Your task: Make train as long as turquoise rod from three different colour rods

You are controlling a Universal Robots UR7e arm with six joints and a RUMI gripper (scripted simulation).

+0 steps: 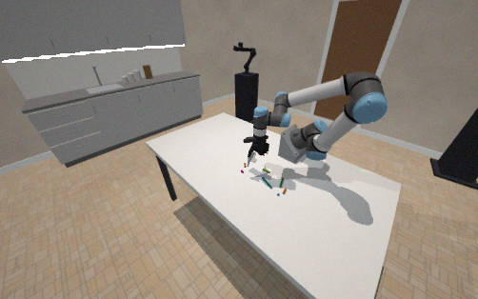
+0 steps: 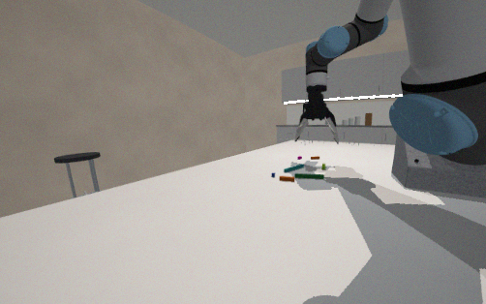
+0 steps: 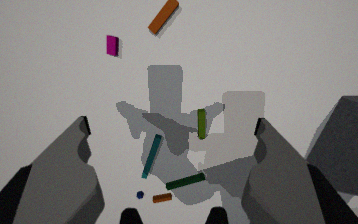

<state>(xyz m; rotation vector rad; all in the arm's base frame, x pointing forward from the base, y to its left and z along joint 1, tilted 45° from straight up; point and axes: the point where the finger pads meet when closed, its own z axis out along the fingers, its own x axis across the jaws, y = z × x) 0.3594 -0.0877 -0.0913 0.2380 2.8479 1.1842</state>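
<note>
My gripper [image 1: 251, 161] [image 2: 317, 141] [image 3: 174, 118] is open and empty, high above the rods. The turquoise rod [image 1: 267, 183] [image 2: 293, 168] [image 3: 152, 156] lies slanted in the wrist view. A green rod [image 1: 281, 182] [image 2: 309, 176] [image 3: 185, 181] lies right of its lower end. One orange rod [image 3: 162, 198] [image 1: 285, 191] [image 2: 287, 179] lies just below the green one, with a small blue rod [image 3: 140, 194] [image 1: 278, 194] [image 2: 273, 174] to its left. A lime rod [image 3: 201, 124] [image 1: 266, 170] [image 2: 323, 167] lies between the fingers' outlines. A magenta rod [image 3: 112, 45] [image 1: 242, 171] [image 2: 299, 158] and another orange rod [image 3: 163, 17] [image 1: 245, 165] [image 2: 315, 158] lie apart, farther up.
The rods lie separately on the white table [image 1: 309, 229] [image 2: 194, 232]. The arm's grey base [image 1: 291, 144] [image 3: 337, 145] stands beside them, at the right edge of the wrist view. Shadows of the arm and gripper fall across several rods.
</note>
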